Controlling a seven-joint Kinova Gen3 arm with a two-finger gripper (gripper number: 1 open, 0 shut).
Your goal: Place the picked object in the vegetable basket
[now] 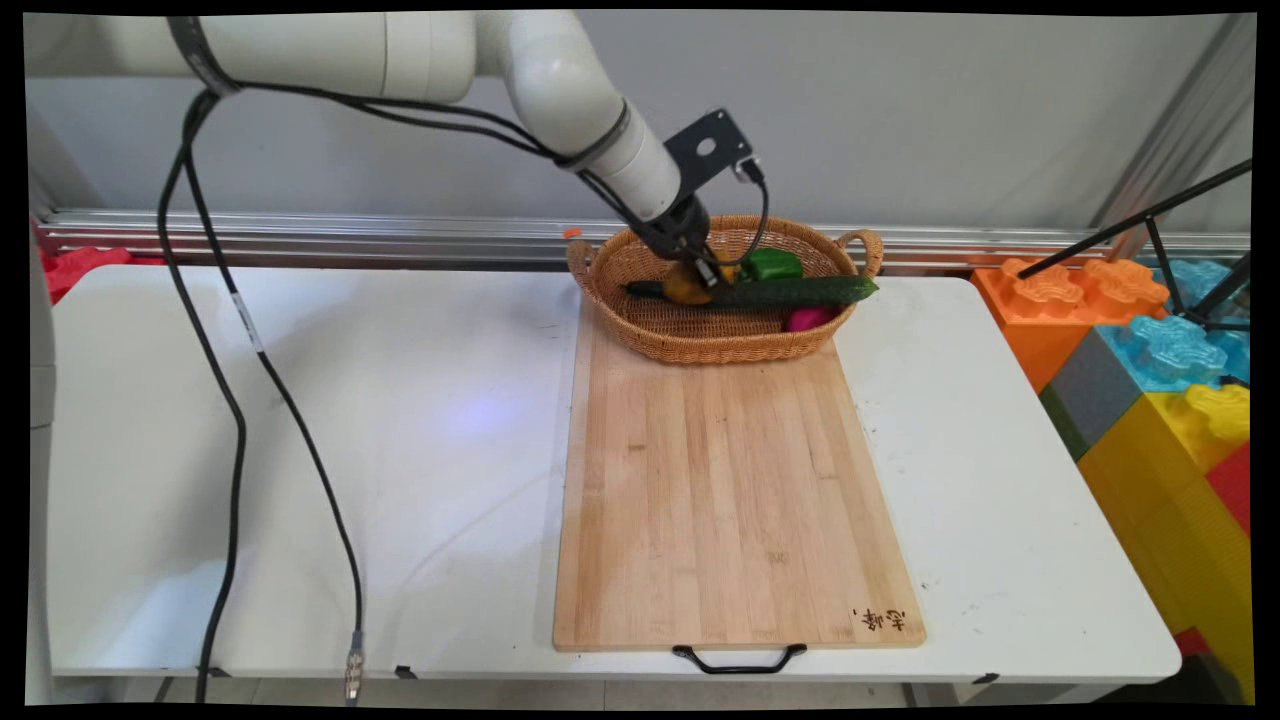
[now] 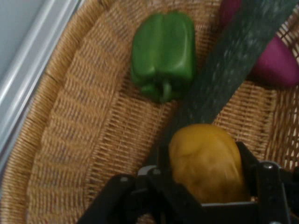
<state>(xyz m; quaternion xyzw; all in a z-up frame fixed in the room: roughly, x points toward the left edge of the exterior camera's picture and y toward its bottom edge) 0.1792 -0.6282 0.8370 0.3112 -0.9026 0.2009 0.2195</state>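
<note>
My gripper reaches down into the wicker basket at the far end of the cutting board. It is shut on a yellow-orange fruit, which shows between the two fingers in the hand view and under the hand in the main view. A long dark green cucumber lies across the basket, right beside the fruit. A green bell pepper sits behind it. A magenta vegetable lies under the cucumber's right part.
A large bamboo cutting board with a black handle lies on the white table. Big coloured toy blocks stand off the table's right end. A black tripod leg crosses above them. Black cables hang at left.
</note>
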